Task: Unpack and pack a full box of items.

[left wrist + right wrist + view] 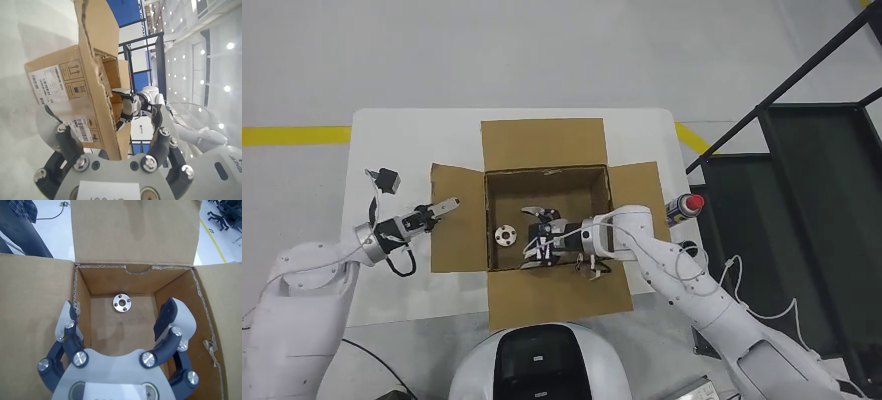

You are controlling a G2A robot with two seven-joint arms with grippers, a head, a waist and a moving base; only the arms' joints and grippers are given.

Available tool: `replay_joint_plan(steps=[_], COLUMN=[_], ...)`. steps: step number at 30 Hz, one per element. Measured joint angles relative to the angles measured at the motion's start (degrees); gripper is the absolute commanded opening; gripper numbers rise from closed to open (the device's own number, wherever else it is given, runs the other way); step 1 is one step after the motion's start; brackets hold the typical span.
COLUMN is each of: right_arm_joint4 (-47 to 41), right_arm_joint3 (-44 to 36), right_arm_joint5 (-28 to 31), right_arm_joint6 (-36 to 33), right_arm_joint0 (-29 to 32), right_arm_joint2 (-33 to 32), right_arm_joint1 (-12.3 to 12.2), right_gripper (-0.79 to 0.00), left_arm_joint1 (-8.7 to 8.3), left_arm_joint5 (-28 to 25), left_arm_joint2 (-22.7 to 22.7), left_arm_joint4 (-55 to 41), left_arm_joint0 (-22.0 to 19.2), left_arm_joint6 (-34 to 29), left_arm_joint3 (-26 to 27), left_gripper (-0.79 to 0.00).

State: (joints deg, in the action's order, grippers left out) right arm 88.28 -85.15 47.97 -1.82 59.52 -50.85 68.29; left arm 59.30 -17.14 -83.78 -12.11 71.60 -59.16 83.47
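Box (542, 145) of brown cardboard stands open on the white table (407, 140), all four flaps folded out. The right gripper (121, 317) hangs inside it, its fingers spread wide with nothing between them; one finger is close to a side wall. On the box floor ahead of it lies a round metal flange (122, 303), near the far wall, apart from the fingers. The left gripper (448, 207) is at the outer edge of the left flap (457, 240); its wrist view shows its fingers apart, with the flap's torn edge running between them. That view also shows printed labels (47, 83) on the box's outer wall. The top view adds a red-capped spray can (685, 206) beside the right flap.
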Motion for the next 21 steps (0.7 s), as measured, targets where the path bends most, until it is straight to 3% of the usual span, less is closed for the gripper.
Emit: replay_joint_plan(steps=[10,21], right_arm_joint4=[0.4,-0.5], right_arm_joint3=[0.5,-4.7], right_arm_joint5=[-1.7,-10.4], right_arm_joint6=[2.1,2.5], right_arm_joint0=[-1.6,4.5], right_arm_joint2=[0.4,-3.9], right_arm_joint1=[0.3,-0.6], right_gripper=[0.000,0.000], left_arm_joint1=[-1.41,-1.54], left_arm_joint5=[-1.6,-2.1], left_arm_joint2=[-9.1,-5.6], left_arm_joint4=[-6.3,-2.4], left_arm_joint0=[5.1,3.9], left_arm_joint6=[0.2,-1.0], left_arm_joint3=[-0.9,1.4], left_gripper=[0.000,0.000])
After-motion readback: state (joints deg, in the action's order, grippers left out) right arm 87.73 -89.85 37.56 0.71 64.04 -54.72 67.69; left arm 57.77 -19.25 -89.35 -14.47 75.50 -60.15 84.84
